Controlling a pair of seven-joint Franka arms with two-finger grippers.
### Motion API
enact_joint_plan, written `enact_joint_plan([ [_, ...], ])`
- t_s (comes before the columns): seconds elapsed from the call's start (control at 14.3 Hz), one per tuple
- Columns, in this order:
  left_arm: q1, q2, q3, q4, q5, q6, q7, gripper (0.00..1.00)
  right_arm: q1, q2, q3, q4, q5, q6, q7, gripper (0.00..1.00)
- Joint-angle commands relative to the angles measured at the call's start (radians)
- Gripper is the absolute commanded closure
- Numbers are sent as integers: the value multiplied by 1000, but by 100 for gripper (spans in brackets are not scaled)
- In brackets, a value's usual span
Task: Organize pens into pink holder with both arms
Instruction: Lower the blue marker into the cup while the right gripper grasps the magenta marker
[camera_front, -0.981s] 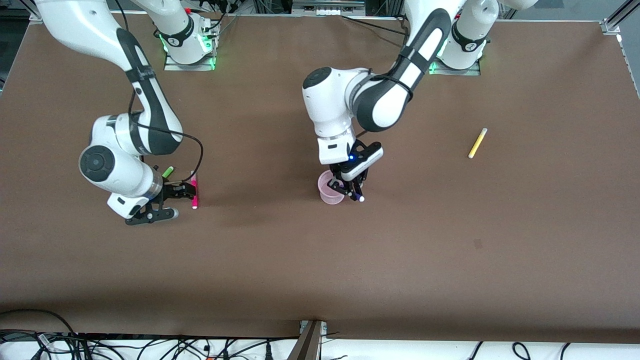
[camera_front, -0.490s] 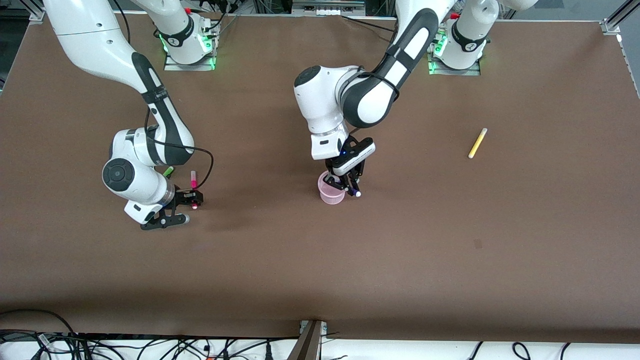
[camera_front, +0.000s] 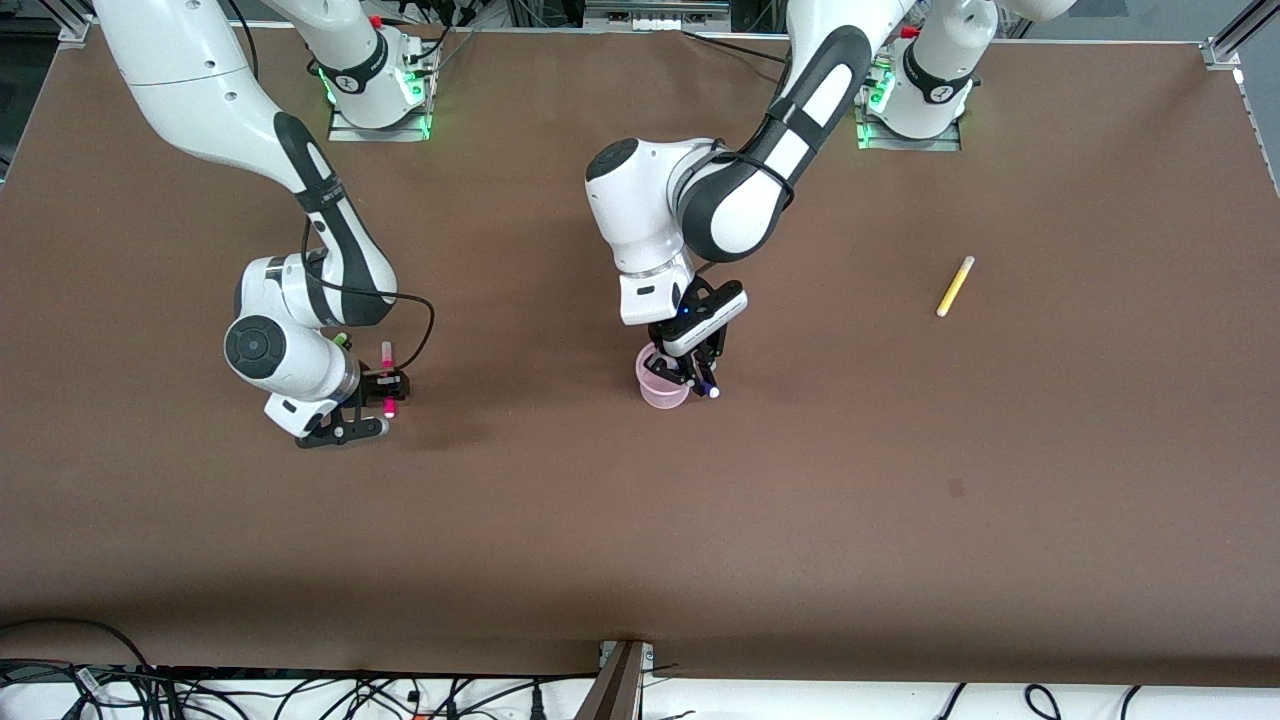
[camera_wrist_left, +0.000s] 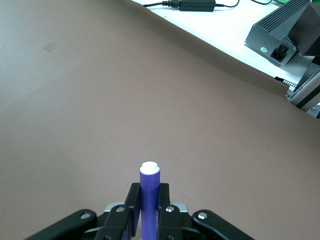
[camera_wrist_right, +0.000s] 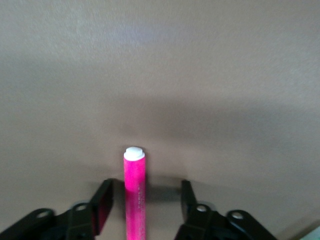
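A magenta-pink pen (camera_front: 387, 362) (camera_wrist_right: 134, 190) lies on the brown table. My right gripper (camera_front: 390, 394) (camera_wrist_right: 145, 191) is down over it and open, one finger on each side with a gap to each. My left gripper (camera_front: 700, 376) (camera_wrist_left: 149, 194) is shut on the dark purple pen (camera_front: 709, 386) (camera_wrist_left: 149, 181), whose pale tip points outward, and it hangs over the edge of the pink holder (camera_front: 658, 394). The yellow pen (camera_front: 955, 286) lies alone toward the left arm's end of the table. A sliver of the lime green pen (camera_front: 341, 340) shows beside the right arm's wrist.
Both arm bases (camera_front: 375, 95) stand at the table's edge farthest from the front camera. Cables (camera_front: 300, 695) run along the nearest edge. A grey power box (camera_wrist_left: 287, 35) sits off the table in the left wrist view.
The right gripper has come down over the magenta pen, and its fingers have narrowed around it. The left gripper has edged closer over the pink holder with the purple pen.
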Motion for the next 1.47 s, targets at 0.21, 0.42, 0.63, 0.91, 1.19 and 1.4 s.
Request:
enact_joint_plan([
  [0.21, -30, 52, 16, 70, 28, -18, -18, 100, 1, -34, 6, -40, 15, 20, -17, 69],
  [0.42, -32, 58, 17, 70, 28, -18, -19, 100, 1, -34, 6, -40, 13, 20, -17, 83],
  [0.63, -32, 60, 23, 70, 28, -25, -19, 100, 1, -34, 6, -40, 15, 20, -17, 88],
  [0.91, -32, 60, 23, 70, 28, -30, -21, 83, 1, -34, 6, -40, 15, 20, -17, 88],
  [1.19, -32, 58, 23, 70, 28, -32, -19, 50, 1, -37, 6, -40, 15, 18, -16, 92],
  [1.4, -32, 58, 23, 70, 28, -32, -18, 19, 1, -48, 6, -32, 13, 14, -16, 95],
])
